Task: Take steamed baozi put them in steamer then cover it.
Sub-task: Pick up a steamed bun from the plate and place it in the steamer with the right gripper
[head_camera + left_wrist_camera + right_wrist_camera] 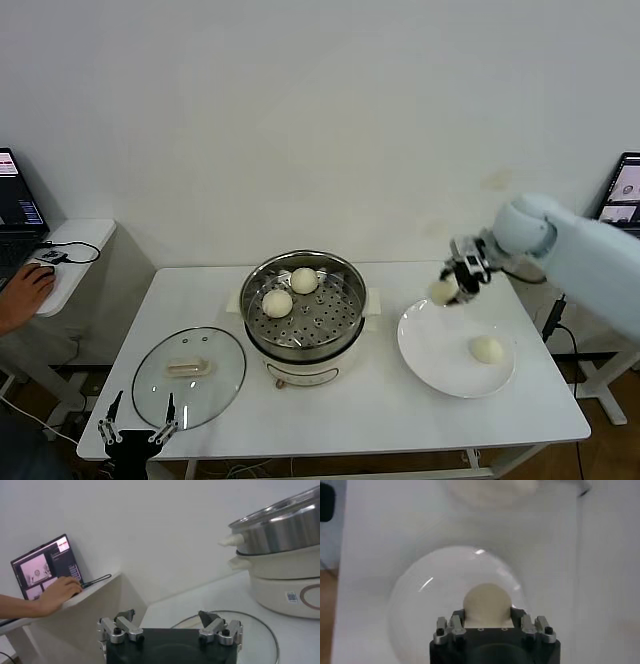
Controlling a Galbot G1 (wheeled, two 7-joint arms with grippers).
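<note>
We read no labels; our right gripper (pixel 452 290) clamps a bun (pixel 443 291) above the plate (pixel 430 350) rim; left gripper (pixel 137 432) open.

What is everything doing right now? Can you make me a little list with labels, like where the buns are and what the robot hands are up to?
buns in steamer: two, resting on the holed basket
bun in the air: held by the right gripper, its fingers shut on it, above the plate's far-left edge
bun on plate: one, alone on the white plate
glass lid: flat on the table, left of the steamer, not on it yet
left gripper: open, waiting near the lid's front edge
</note>
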